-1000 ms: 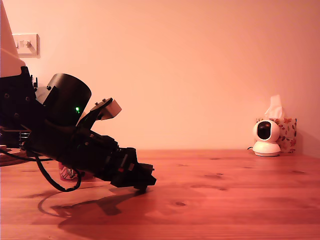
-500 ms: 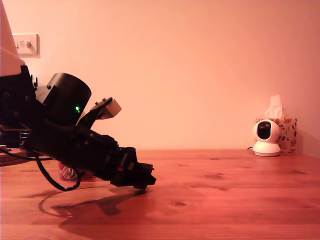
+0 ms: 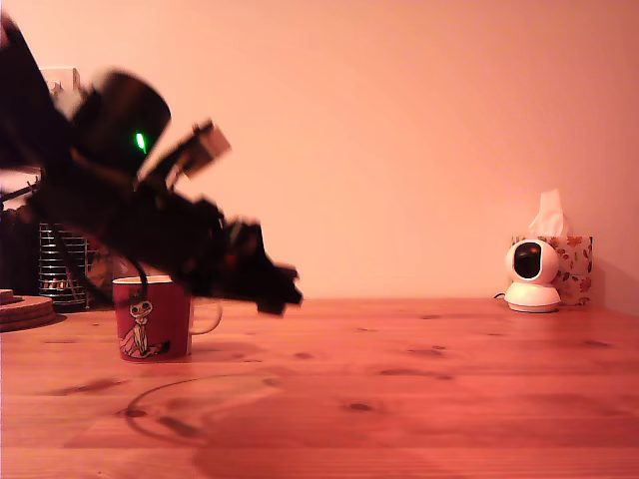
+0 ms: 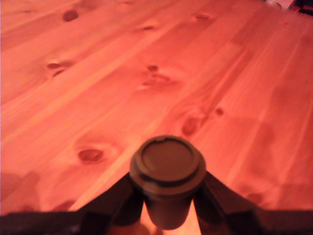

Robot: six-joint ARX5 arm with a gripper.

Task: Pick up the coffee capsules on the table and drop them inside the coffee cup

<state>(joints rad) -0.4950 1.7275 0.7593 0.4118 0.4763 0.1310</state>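
My claw (image 4: 166, 205) grips one coffee capsule (image 4: 167, 166) under its rim, above the table (image 3: 449, 399); should center over the red mug (image 3: 152, 317) before releasing.

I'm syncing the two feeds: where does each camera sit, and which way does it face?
Exterior view: low, near tabletop height, looking across the orange-brown pine table towards the wall; shows the blurred black arm and gripper beside the red ceramic mug.
Wrist view: on the wrist, looking down past the fingers clamping a dark brown capsule.
Shared: gripper, table.
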